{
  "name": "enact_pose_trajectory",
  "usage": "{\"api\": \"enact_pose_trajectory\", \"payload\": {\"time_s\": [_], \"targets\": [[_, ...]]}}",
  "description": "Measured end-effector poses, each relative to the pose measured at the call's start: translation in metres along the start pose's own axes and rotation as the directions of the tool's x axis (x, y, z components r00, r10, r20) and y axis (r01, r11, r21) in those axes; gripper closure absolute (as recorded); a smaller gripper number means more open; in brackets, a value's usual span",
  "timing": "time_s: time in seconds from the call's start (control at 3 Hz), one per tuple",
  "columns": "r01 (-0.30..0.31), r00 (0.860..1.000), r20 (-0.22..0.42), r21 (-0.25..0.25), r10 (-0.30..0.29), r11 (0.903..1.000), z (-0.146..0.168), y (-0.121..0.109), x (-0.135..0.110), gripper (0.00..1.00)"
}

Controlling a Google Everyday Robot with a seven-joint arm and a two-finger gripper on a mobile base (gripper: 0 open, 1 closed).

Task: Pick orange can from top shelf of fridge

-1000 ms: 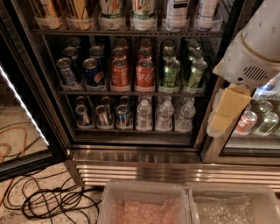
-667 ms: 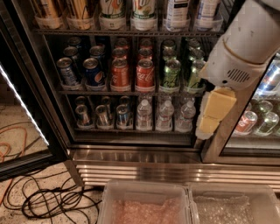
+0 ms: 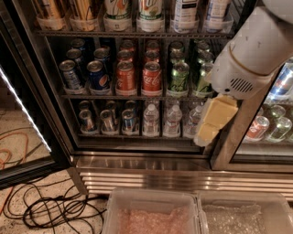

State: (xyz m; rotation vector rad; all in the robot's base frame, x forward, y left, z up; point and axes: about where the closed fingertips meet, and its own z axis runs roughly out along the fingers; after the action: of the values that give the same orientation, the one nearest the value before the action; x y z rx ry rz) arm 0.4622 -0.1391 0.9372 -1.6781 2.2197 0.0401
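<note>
The fridge [image 3: 183, 176] stands open in front of me. Its top shelf [image 3: 132, 33] runs along the upper edge of the view, with tall cans and bottles in clear cups. Two orange cans with golden and cream stripes stand at its left end; only their lower halves show. My gripper [image 3: 204, 135] hangs down on the white arm at the right, in front of the fridge's right door post. Its tip is level with the bottom rack, well below and right of the orange cans.
The middle rack holds short soda cans, among them a red Coca-Cola can [image 3: 151, 77] and an orange-red can [image 3: 125, 77]. Water bottles [image 3: 150, 119] fill the right half of the bottom rack. Black cables [image 3: 50, 208] lie on the floor at left. Two clear bins [image 3: 153, 212] sit below.
The arm and gripper have moved left and slightly down across the right door post. The cans on the racks have not moved.
</note>
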Motion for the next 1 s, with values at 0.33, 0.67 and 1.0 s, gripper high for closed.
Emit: {"api": "enact_pose_trajectory", "payload": {"time_s": [0.33,0.67,1.0], "targets": [[-0.125,0.989,0.089,0.100,0.117,0.9871,0.004,0.004,-0.030,0.00],[-0.232,0.958,0.212,0.182,0.192,0.9555,-0.001,-0.015,-0.064,0.00],[-0.207,0.943,0.295,0.148,0.157,0.9672,-0.002,-0.010,-0.106,0.00]]}}
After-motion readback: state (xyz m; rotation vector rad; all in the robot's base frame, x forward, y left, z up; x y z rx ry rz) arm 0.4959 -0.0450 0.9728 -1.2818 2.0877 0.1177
